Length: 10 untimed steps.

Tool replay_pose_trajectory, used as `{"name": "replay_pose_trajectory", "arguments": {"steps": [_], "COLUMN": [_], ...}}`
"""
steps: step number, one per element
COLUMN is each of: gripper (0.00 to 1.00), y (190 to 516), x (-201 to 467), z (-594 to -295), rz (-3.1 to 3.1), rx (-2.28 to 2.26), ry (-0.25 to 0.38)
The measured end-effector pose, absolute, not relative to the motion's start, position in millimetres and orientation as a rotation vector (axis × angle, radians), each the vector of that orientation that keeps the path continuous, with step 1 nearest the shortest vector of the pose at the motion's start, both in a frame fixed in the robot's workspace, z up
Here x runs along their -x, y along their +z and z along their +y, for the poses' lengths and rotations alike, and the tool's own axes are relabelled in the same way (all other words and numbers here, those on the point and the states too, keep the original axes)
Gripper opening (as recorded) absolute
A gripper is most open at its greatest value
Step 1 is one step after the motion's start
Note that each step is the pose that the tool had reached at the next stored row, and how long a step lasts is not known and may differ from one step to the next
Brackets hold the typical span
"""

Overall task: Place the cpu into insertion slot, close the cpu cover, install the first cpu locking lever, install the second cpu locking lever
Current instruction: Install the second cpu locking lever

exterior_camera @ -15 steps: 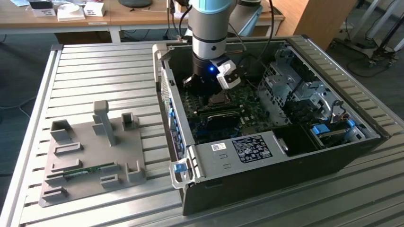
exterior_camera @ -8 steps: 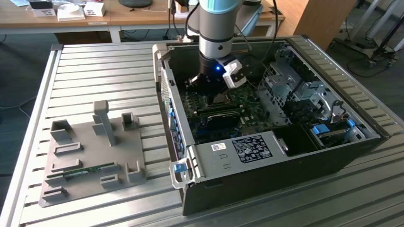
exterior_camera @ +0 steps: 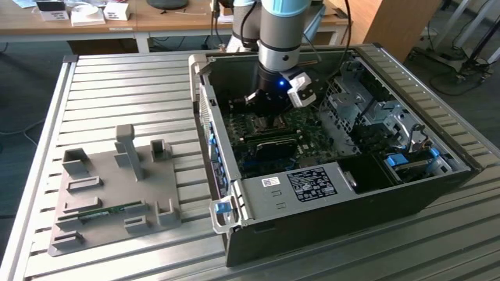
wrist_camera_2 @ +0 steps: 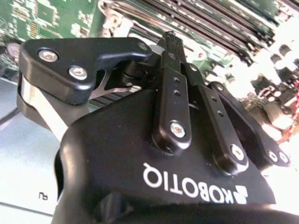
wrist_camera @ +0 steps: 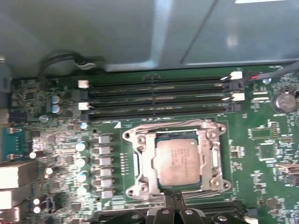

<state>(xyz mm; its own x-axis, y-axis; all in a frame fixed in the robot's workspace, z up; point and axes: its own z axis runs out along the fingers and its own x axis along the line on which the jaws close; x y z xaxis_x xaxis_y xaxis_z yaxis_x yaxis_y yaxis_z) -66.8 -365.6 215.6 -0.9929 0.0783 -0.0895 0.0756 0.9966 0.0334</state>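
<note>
In the exterior view, the grey robot arm reaches down into an open black computer case (exterior_camera: 328, 193) lying on a slatted metal table (exterior_camera: 117, 88). Its black two-finger gripper (exterior_camera: 270, 121) hangs low over the green circuit board (exterior_camera: 312, 137), and the arm's body hides the socket beneath it. A white label with print too small to read sits on the case's inner bracket. To the exterior view's left stands a grey plastic fixture tray (exterior_camera: 109, 193) holding a green memory stick (exterior_camera: 100, 212).

In the second wrist view, the gripper (wrist_camera_2: 170, 37) appears from behind; its fingers (wrist_camera_2: 172, 77) come together at the tips, with nothing visible between them. White lettering runs upside down across its housing. Long black memory slots (wrist_camera_2: 210, 23) lie beyond.

In the first wrist view, the small square silver-grey cpu (wrist_camera: 179, 160) sits in the dark square insertion slot (wrist_camera: 175, 161), with faint, unreadable print on top. The shiny metal cpu cover (wrist_camera: 149, 161) lies flat around it, framing the chip. The gripper fingertips (wrist_camera: 175, 198) show just beside the socket's edge, cut off by the frame.
</note>
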Motion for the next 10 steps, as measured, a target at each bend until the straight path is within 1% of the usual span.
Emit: {"name": "replay_pose_trajectory", "arguments": {"steps": [10], "gripper": [0.11], "y": [216], "x": [65], "z": [-352], "rz": [3.048], "rx": [-0.116], "ry": [0.046]}}
